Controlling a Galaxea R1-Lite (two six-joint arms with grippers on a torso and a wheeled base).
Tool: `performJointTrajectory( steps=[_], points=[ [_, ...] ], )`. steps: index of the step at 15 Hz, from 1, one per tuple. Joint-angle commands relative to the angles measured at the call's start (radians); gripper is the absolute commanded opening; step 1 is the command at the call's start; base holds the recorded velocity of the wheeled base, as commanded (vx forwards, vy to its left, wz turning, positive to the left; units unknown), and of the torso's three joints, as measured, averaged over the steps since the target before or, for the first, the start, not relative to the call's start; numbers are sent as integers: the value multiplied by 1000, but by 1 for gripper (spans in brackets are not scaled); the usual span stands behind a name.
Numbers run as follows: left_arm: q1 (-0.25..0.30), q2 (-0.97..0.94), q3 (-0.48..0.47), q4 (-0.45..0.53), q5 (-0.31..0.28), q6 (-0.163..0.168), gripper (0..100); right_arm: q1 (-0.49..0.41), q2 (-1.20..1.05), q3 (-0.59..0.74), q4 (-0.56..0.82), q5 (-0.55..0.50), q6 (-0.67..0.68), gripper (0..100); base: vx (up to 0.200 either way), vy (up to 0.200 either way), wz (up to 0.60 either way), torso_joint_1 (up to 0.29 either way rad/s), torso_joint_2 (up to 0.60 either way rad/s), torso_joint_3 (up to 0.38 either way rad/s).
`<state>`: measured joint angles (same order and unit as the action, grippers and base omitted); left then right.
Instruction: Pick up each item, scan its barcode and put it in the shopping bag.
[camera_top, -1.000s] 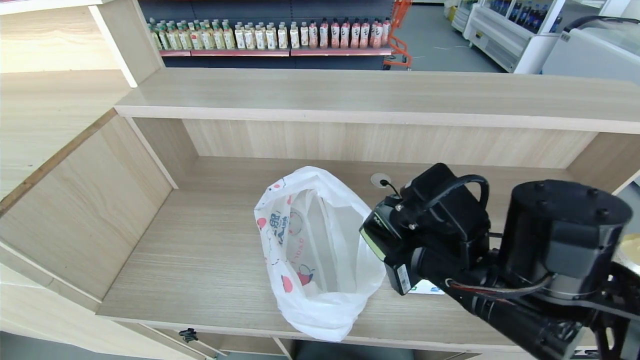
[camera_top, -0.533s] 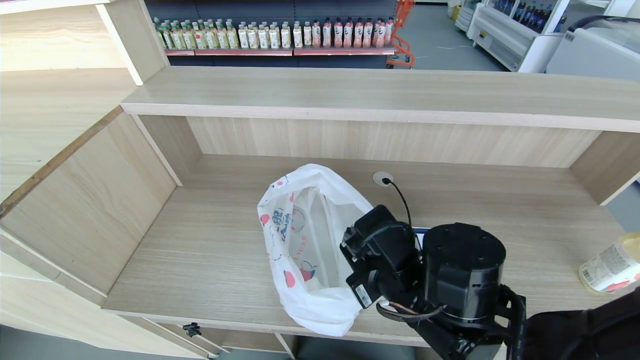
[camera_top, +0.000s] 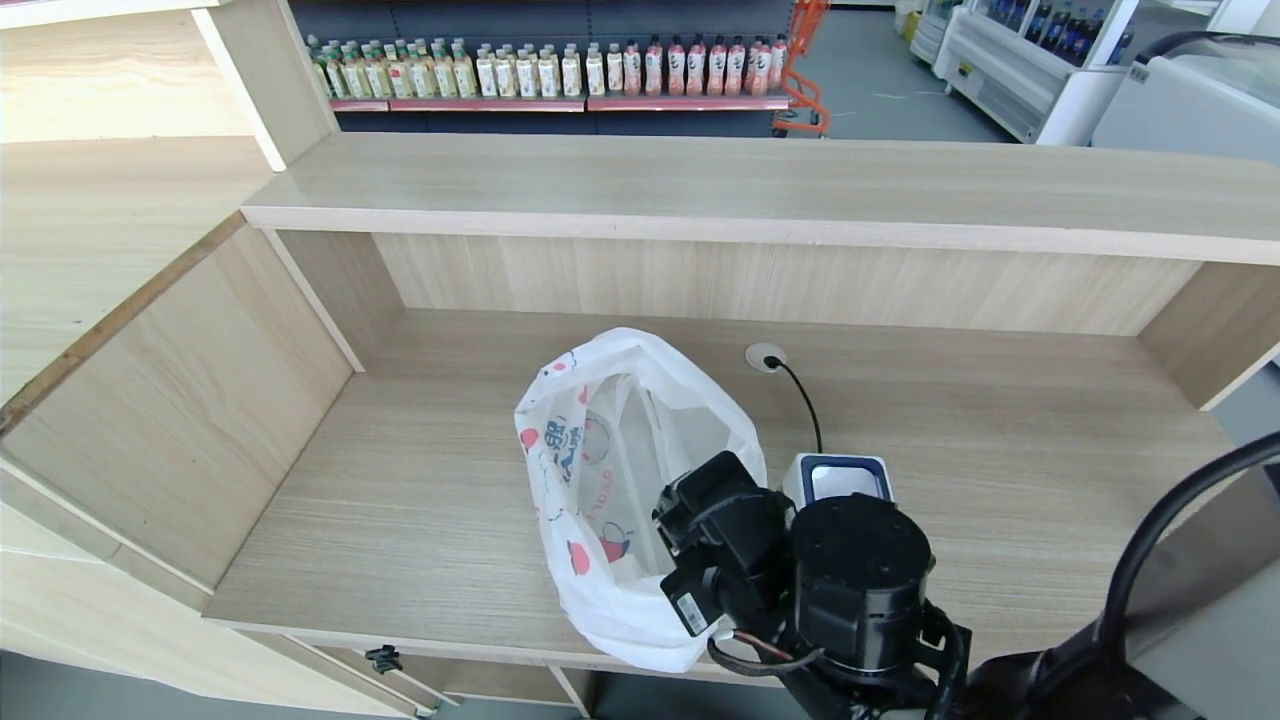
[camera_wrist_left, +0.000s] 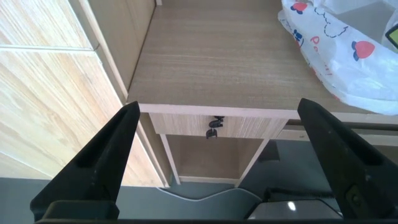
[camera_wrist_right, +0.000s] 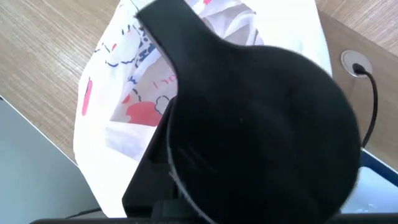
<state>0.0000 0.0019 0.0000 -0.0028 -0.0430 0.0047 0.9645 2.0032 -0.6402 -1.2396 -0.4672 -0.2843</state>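
On the wooden checkout counter (camera_top: 420, 500), the right gripper (camera_top: 705, 560) sits at the shopping bag (camera_top: 590, 590) mouth; its grip state is indeterminable. The left gripper (camera_wrist_left: 219, 109) hangs released, empty.

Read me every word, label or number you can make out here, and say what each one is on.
No text here can be read with confidence.
Shopping bag: blue characters and red lettering among red shapes, too blurred and creased to read.
Barcode sticker on the right arm: bars and digits too small to read.
Bottles on the far shelf: labels too small to read.
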Motion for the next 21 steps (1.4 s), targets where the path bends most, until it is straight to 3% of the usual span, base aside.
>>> performJointTrajectory(
  steps=[1, 14, 21],
  points=[
    [0, 0, 0, 0, 0, 0, 100, -1, 54, -12, -1, 1, 7, 0, 0, 0, 0, 0, 0, 0],
    [0, 0, 0, 0, 0, 0, 100, -12, 104, -3, -18, -7, 152, 0, 0, 0, 0, 0, 0, 0],
    [0, 0, 0, 0, 0, 0, 100, -64, 126, 4, -23, -2, 172, 0, 0, 0, 0, 0, 0, 0]
  ],
)
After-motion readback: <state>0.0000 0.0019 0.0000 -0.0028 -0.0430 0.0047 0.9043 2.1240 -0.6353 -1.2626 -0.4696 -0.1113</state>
